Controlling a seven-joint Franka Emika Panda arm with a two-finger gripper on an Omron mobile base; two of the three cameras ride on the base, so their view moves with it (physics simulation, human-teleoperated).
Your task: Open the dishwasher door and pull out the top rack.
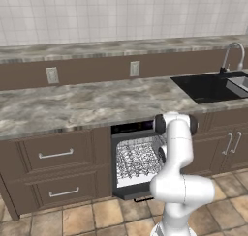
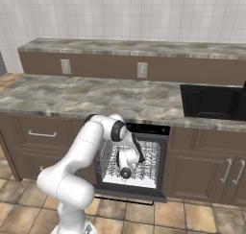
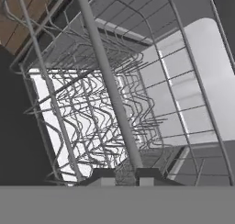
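Grey wire fills the hand view: the gripper (image 3: pixel 121 175) is open at the front bar of the rack (image 3: pixel 108 87), with a gap between the fingertips and the bar running down to the right one at the bottom of the view. In the base views we see the door (image 2: pixel 129 192) already lowered, lying open at the foot of the dishwasher cavity, so we judge the first step complete. The rack (image 1: pixel 138 160) sits in the cavity between the drawers (image 1: pixel 55 155) and the sink cabinet (image 2: pixel 230 173), and we cannot tell whether it has begun to slide out. The step in hand is the pull. We judge that the next move calls for closing on the bar, then a straight, level draw toward the base, along the rack's runners, with the grip kept firm so the thin bar does not slip.
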